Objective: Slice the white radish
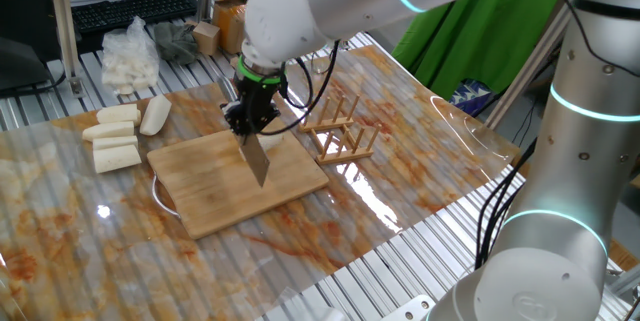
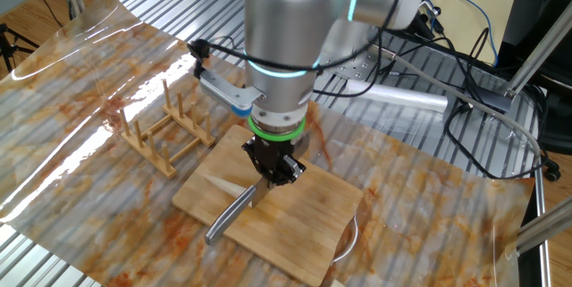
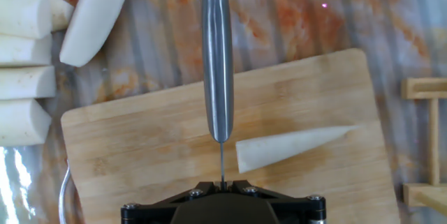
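- I am pointing my gripper (image 1: 250, 121) straight down over the wooden cutting board (image 1: 215, 196), with the jaws closed tight on a knife (image 1: 256, 157).
- In the hand view the knife (image 3: 217, 56) is running away from me as a grey handle, with the thin blade showing edge-on just under my fingers.
- In one fixed view the blade is hanging down from the gripper, its tip just above or perhaps grazing the board; I cannot be sure which.
- The white radish (image 3: 290, 147) is lying flat on the board (image 3: 154, 147), a cut piece, just to the right of the knife in the hand view, with its cut end near the blade and its point aiming right.
- In the other fixed view the radish (image 2: 222, 185) is showing as a pale wedge on the left part of the board (image 2: 308, 224), beside the gripper (image 2: 273, 169).
- Five thick cream-white chunks (image 1: 115, 136) are sitting on the surface (image 1: 60, 231) off the board's left side, four lined up close together and one (image 3: 94, 18) lying slanted just beside them.
- A clear bag of white pieces (image 1: 130, 56) is resting farther back on the left.
- A small wooden rack (image 1: 340, 131) is standing on the surface just right of the board.
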{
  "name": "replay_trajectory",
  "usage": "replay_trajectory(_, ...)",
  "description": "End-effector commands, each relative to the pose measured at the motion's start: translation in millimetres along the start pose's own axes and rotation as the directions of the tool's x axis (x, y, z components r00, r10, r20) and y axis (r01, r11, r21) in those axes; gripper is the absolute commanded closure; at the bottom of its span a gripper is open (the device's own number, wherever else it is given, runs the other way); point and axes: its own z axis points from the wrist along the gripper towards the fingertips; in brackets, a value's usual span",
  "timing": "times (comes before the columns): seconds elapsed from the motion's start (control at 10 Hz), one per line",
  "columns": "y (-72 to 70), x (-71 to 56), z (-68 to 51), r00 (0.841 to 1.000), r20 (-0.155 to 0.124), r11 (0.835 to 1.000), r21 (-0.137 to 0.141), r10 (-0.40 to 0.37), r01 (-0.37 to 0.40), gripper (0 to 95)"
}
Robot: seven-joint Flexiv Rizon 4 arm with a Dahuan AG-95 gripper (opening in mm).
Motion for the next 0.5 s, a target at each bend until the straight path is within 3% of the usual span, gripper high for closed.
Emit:
replay_trajectory(0.1,-2.5,-3.4,1.0,1.000,0.016,1.000,0.013,-0.005,0.005,95.0)
replay_trajectory(0.5,-12.6,-9.4,4.4,1.000,0.017,1.000,0.016,-0.025,0.024,95.0)
